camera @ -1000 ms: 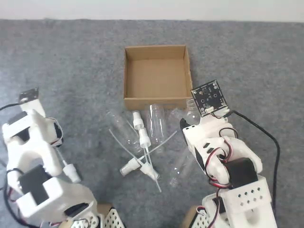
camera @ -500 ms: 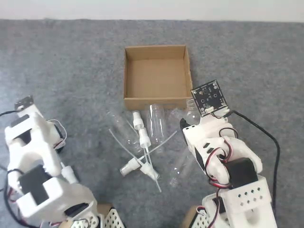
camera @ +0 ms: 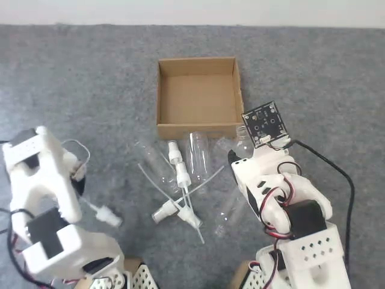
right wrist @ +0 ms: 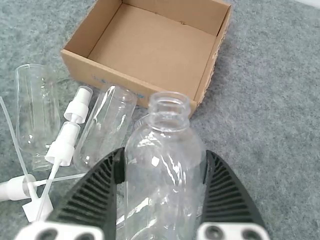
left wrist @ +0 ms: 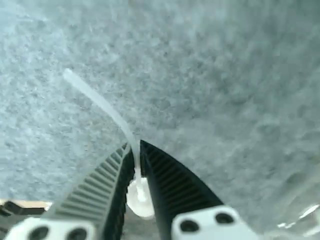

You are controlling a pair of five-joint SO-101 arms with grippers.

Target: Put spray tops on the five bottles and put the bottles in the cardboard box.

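My right gripper (right wrist: 162, 156) is shut on a clear bottle (right wrist: 162, 165) held upright with its neck open, just in front of the cardboard box (right wrist: 115, 75). From above, that bottle (camera: 243, 141) sits near the box's (camera: 198, 129) front right corner. My left gripper (left wrist: 136, 165) is shut on a white spray top (left wrist: 139, 197), its thin tube pointing away over the grey carpet. In the high view this spray top (camera: 108, 215) hangs at the left arm's inner side. The box holds nothing.
Clear bottles lie in front of the box (camera: 153, 159) (camera: 198, 153) and beside the right arm (camera: 231, 208). Loose spray tops (camera: 174, 150) (camera: 182, 174) (camera: 165, 211) with crossed tubes lie between them. Grey carpet to the left and right is open.
The left arm has turned, and the spray top in its gripper has swung right toward the middle. The right arm and its bottle have not moved.
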